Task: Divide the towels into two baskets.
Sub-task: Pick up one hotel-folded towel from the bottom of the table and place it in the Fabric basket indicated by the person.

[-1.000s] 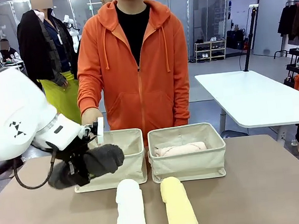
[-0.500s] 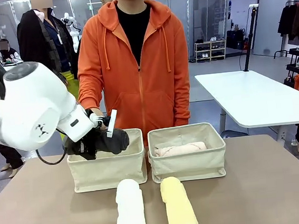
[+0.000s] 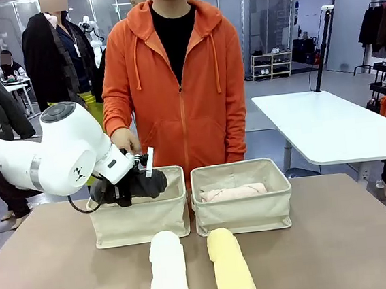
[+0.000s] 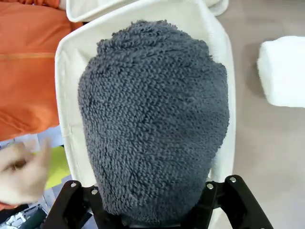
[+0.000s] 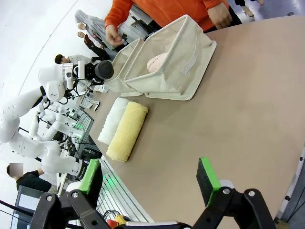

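On your brown table (image 3: 339, 240), the pink towel (image 3: 233, 192) lies in the right-of-centre basket (image 3: 244, 215). The left jaws clamp the grey towel (image 3: 149, 183) over the centre-left basket (image 3: 139, 221) — not yet released. The white towel (image 3: 168, 270) and yellow towel (image 3: 231, 267) lie lower centre, unsorted; the right jaws gape empty.

A person in an orange hoodie (image 3: 173, 85) stands behind the brown table (image 3: 339, 240), a white table (image 3: 328, 128) beyond.

Grey towel (image 3: 144, 183) above basket (image 3: 139, 223) — pink towel (image 3: 232, 192) in other.
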`<control>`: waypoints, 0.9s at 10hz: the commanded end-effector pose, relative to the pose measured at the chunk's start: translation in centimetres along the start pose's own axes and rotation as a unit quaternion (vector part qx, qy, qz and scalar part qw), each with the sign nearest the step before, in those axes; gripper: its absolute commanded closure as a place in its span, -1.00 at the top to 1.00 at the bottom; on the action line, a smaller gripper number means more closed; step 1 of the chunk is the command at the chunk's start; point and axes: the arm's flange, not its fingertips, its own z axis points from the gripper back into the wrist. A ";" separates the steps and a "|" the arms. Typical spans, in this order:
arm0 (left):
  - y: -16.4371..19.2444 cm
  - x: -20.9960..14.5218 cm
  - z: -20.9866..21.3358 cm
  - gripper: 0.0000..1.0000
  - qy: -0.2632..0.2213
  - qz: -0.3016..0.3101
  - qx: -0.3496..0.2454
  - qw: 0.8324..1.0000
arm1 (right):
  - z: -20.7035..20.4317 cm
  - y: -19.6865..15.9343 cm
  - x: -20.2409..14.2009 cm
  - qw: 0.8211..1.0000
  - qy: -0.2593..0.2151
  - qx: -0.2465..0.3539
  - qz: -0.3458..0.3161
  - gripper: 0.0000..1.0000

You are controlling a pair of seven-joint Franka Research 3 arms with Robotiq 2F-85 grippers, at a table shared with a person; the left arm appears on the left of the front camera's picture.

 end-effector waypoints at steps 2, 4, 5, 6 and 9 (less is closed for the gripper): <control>1.3 0.5 -1.3 -0.41 0.016 -0.002 0.022 1.000 | -0.1 0.2 -0.1 1.000 -0.010 -0.002 0.004 1.00; 1.9 0.7 -2.1 0.14 0.024 0.006 0.021 0.999 | -0.1 0.2 -0.1 1.000 -0.010 -0.002 0.004 1.00; 2.1 0.8 -2.2 0.56 0.021 0.006 0.022 1.000 | -0.1 0.2 -0.1 1.000 -0.010 -0.002 0.004 1.00; 2.2 1.0 -2.2 0.18 0.023 0.005 0.023 0.999 | -0.1 0.2 -0.1 1.000 -0.010 -0.002 0.004 1.00; 2.3 1.3 -2.1 1.00 0.018 0.008 0.026 0.999 | -0.1 0.2 -0.1 1.000 -0.010 -0.002 0.004 1.00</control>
